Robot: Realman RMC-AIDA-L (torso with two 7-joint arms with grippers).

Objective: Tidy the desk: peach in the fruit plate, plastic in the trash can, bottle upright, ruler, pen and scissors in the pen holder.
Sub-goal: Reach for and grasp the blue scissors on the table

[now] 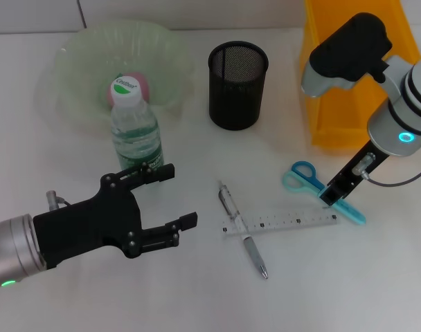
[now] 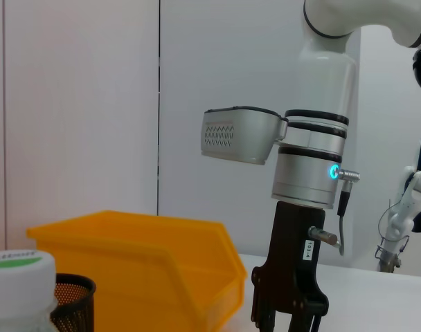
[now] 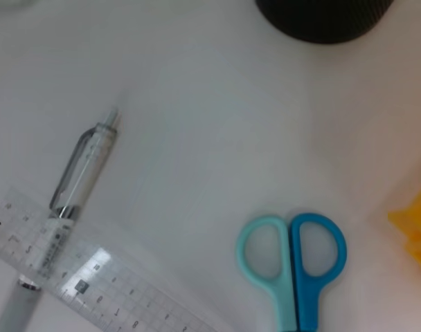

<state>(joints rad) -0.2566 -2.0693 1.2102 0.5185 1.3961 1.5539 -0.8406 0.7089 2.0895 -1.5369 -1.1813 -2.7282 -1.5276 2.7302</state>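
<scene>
- While the right gripper (image 1: 333,198) sits over the scissors (image 1: 309,182), its jaws stand half open.
- Left gripper (image 1: 177,197): jaws wide, just near of the upright bottle (image 1: 135,131).
- Pen (image 1: 242,228), ruler (image 1: 283,223): crossed, centre.
- Peach (image 1: 142,84): in the fruit plate (image 1: 79,62), far left.

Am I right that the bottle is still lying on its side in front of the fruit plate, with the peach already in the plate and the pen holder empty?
Not quite: the head view shows the bottle already standing upright, cap up, in front of the fruit plate. The rest holds: the peach sits in the plate and nothing shows in the pen holder.
</scene>
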